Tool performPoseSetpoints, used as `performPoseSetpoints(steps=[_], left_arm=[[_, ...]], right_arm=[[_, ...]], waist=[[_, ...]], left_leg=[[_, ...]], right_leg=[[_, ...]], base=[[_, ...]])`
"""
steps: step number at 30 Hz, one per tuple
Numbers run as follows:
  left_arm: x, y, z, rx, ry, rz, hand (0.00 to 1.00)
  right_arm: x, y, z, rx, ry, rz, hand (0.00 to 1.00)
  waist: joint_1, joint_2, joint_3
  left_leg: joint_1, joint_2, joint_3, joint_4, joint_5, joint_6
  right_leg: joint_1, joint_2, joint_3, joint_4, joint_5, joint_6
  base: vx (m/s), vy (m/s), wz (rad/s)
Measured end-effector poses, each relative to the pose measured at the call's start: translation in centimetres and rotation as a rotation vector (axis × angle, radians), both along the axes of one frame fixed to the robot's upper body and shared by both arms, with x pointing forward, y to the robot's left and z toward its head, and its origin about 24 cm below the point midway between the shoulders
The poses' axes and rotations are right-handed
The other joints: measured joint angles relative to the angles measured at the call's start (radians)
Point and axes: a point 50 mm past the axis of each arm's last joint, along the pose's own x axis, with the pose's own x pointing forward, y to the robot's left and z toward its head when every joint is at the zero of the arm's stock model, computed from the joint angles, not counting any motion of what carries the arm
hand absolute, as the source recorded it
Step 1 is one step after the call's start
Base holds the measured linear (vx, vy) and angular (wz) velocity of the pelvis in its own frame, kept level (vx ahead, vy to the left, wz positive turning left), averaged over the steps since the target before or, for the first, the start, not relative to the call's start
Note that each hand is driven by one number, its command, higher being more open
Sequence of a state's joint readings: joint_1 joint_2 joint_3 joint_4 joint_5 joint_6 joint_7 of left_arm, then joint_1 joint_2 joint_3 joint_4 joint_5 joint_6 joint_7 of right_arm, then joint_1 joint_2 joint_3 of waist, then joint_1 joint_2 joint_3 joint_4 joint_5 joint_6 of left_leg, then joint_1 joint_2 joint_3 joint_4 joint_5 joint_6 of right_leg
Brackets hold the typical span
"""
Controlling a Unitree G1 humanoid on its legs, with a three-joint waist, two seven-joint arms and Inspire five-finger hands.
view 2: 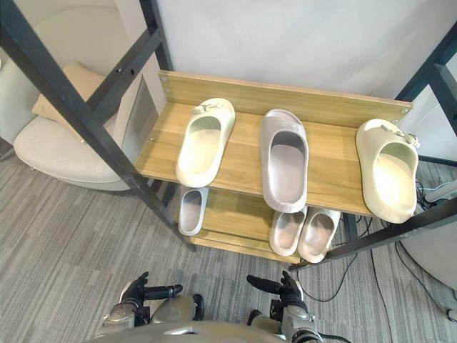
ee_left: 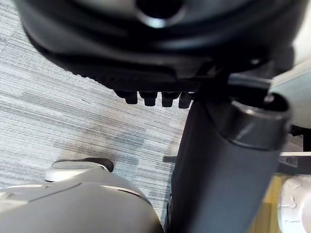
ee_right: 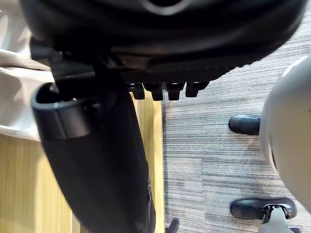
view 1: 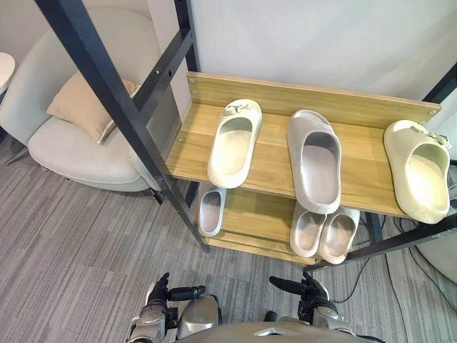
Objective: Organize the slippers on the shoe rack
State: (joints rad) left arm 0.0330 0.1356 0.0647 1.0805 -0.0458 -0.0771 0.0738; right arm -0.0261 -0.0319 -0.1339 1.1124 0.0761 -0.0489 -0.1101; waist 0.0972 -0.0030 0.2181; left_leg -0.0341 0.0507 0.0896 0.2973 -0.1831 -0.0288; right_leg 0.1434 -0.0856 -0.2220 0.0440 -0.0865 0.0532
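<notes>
Both hands hang low, relaxed and empty: left hand (view 1: 166,293), right hand (view 1: 308,291). Sorting looks not yet begun. On the shoe rack (view 1: 307,96), the left cream slipper (view 1: 234,143) and right cream slipper (view 1: 418,168) lie well apart, with a grey slipper (view 1: 315,161) between them. Pairing them probably calls for a forward reach. Smaller lower-shelf slippers (view 1: 308,230) sit half hidden under the top shelf.

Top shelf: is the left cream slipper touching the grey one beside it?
Apart. The left eye view shows a strip of bare shelf between the cream slipper and the grey slipper along their whole length.
</notes>
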Motion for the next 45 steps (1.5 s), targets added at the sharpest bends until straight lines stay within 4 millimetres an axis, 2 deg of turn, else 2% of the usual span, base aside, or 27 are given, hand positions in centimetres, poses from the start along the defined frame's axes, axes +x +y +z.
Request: performPoseSetpoints(steps=[2,7,13,16,20,21,22,23,25,28,31,32,34,35,37,39,41,43,45], left_arm=[[-0.1,-0.2,-0.1,0.001,0.010,-0.034,1.00],[-0.1,-0.1,-0.1,0.018,0.021,-0.087,1.00],[-0.3,-0.1,-0.1,0.026,0.030,-0.105,1.00],[-0.3,0.0,-0.1,0.029,0.031,-0.114,1.00],[-0.2,0.0,-0.1,0.032,0.027,-0.114,1.00],[-0.2,0.0,-0.1,0.032,0.025,-0.114,1.00],[-0.2,0.0,-0.1,0.035,0.023,-0.113,1.00],[-0.2,0.0,-0.1,0.036,0.023,-0.112,1.00],[-0.2,0.0,-0.1,0.042,0.023,-0.109,1.00],[-0.3,0.2,-0.1,0.053,0.024,-0.104,1.00],[-0.3,0.2,0.0,0.058,0.024,-0.102,1.00],[-0.4,0.2,-0.1,0.062,0.027,-0.102,1.00],[-0.4,0.2,-0.1,0.070,0.028,-0.109,1.00],[-0.5,0.2,-0.1,0.075,0.025,-0.116,1.00],[-0.7,0.2,-0.1,0.078,0.027,-0.120,1.00],[-0.8,0.2,-0.1,0.081,0.032,-0.131,1.00],[-1.0,0.2,-0.2,0.081,0.039,-0.133,1.00],[-1.3,0.1,-0.3,0.084,0.049,-0.147,1.00],[-1.4,0.0,-0.4,0.084,0.053,-0.149,1.00]], right_arm=[[-0.2,-0.3,0.0,-0.016,0.009,0.027,1.00],[-0.3,-0.1,-0.1,-0.022,0.024,0.115,1.00],[0.5,1.5,0.0,-0.021,0.015,0.345,1.00],[1.3,3.7,0.3,-0.013,-0.018,0.518,1.00],[3.3,8.6,2.3,0.051,-0.169,0.825,1.00],[3.6,9.3,2.7,0.069,-0.194,0.855,1.00],[4.5,11.4,4.1,0.131,-0.278,0.938,1.00],[4.6,11.9,4.4,0.147,-0.296,0.952,1.00],[5.3,14.4,6.6,0.267,-0.410,0.995,1.00],[5.7,16.3,9.5,0.401,-0.537,1.031,1.00],[5.9,17.2,12.4,0.542,-0.646,1.029,1.00],[6.1,17.5,14.3,0.620,-0.718,1.025,1.00],[6.3,17.6,16.5,0.692,-0.799,1.010,1.00],[6.4,17.7,18.8,0.759,-0.887,1.007,1.00],[6.4,17.7,20.8,0.811,-0.965,1.011,1.00],[6.8,17.0,24.7,0.876,-1.154,0.979,1.00],[7.3,16.1,26.6,0.884,-1.266,0.937,1.00],[8.4,14.3,29.2,0.834,-1.431,0.857,1.00],[8.7,13.4,30.1,0.808,-1.494,0.810,1.00]], waist=[[-0.005,0.006,-0.004],[-0.007,-0.002,-0.012],[-0.003,-0.005,-0.020],[0.001,-0.008,-0.023],[0.007,-0.009,-0.024],[0.008,-0.009,-0.024],[0.010,-0.009,-0.024],[0.011,-0.010,-0.024],[0.014,-0.014,-0.027],[0.019,-0.019,-0.029],[0.023,-0.019,-0.030],[0.023,-0.019,-0.030],[0.023,-0.019,-0.030],[0.023,-0.019,-0.030],[0.019,-0.019,-0.032],[0.006,-0.019,-0.036],[0.006,-0.017,-0.043],[0.001,-0.012,-0.056],[-0.004,-0.009,-0.061]], left_leg=[[0.004,-0.001,-0.015,-0.024,0.009,0.003],[0.017,-0.013,-0.032,-0.098,0.062,0.002],[0.020,-0.021,-0.047,-0.176,0.125,0.002],[0.027,-0.022,-0.049,-0.205,0.149,0.002],[0.025,-0.023,-0.053,-0.225,0.172,0.004],[0.025,-0.023,-0.053,-0.225,0.174,0.004],[0.026,-0.023,-0.053,-0.225,0.177,0.004],[0.026,-0.023,-0.054,-0.225,0.178,0.004],[0.026,-0.023,-0.054,-0.225,0.181,0.005],[0.026,-0.022,-0.054,-0.225,0.182,0.006],[0.030,-0.022,-0.050,-0.225,0.183,0.006],[0.038,-0.019,-0.048,-0.226,0.182,0.006],[0.046,-0.015,-0.040,-0.230,0.182,0.005],[0.052,-0.011,-0.027,-0.234,0.181,0.004],[0.057,-0.009,-0.016,-0.238,0.180,0.003],[0.061,-0.006,-0.010,-0.238,0.180,0.003],[0.064,-0.006,-0.004,-0.238,0.179,0.002],[0.070,-0.005,0.007,-0.238,0.176,0.000],[0.072,-0.004,0.010,-0.238,0.176,-0.001]], right_leg=[[0.000,0.004,-0.005,-0.005,0.000,0.000],[-0.016,-0.002,-0.021,-0.005,0.003,0.003],[-0.042,-0.003,-0.029,-0.006,0.021,0.005],[-0.049,-0.003,-0.029,-0.010,0.032,0.002],[-0.053,0.000,-0.030,-0.026,0.051,0.000],[-0.052,0.001,-0.030,-0.029,0.053,0.000],[-0.050,0.001,-0.030,-0.033,0.058,-0.002],[-0.050,0.001,-0.030,-0.034,0.059,-0.002],[-0.049,0.001,-0.029,-0.036,0.063,-0.002],[-0.048,0.001,-0.027,-0.039,0.068,-0.001],[-0.045,0.001,-0.023,-0.040,0.072,-0.001],[-0.035,0.002,-0.021,-0.048,0.075,0.001],[-0.033,0.001,-0.012,-0.047,0.076,0.000],[-0.035,0.001,0.001,-0.046,0.078,-0.001],[-0.036,0.002,0.010,-0.044,0.079,-0.003],[-0.037,0.005,0.016,-0.042,0.080,-0.004],[-0.037,0.009,0.023,-0.041,0.080,-0.005],[-0.037,0.011,0.035,-0.041,0.082,-0.007],[-0.036,0.012,0.038,-0.041,0.082,-0.007]], base=[[-0.03,-0.039,0.08],[-0.07,-0.039,0.11],[-0.08,-0.015,0.07],[-0.07,0.000,0.00],[-0.06,0.007,0.01],[-0.05,0.015,0.00],[-0.05,0.013,0.00],[-0.04,0.013,0.01],[-0.04,0.015,0.00],[-0.02,0.011,-0.01],[-0.02,0.012,-0.04],[-0.01,0.008,-0.05],[-0.01,0.009,-0.15],[-0.01,0.016,-0.26],[0.00,0.011,-0.19],[0.01,-0.005,-0.09],[0.01,-0.004,-0.12],[0.00,0.009,-0.15],[0.00,0.005,-0.07]])
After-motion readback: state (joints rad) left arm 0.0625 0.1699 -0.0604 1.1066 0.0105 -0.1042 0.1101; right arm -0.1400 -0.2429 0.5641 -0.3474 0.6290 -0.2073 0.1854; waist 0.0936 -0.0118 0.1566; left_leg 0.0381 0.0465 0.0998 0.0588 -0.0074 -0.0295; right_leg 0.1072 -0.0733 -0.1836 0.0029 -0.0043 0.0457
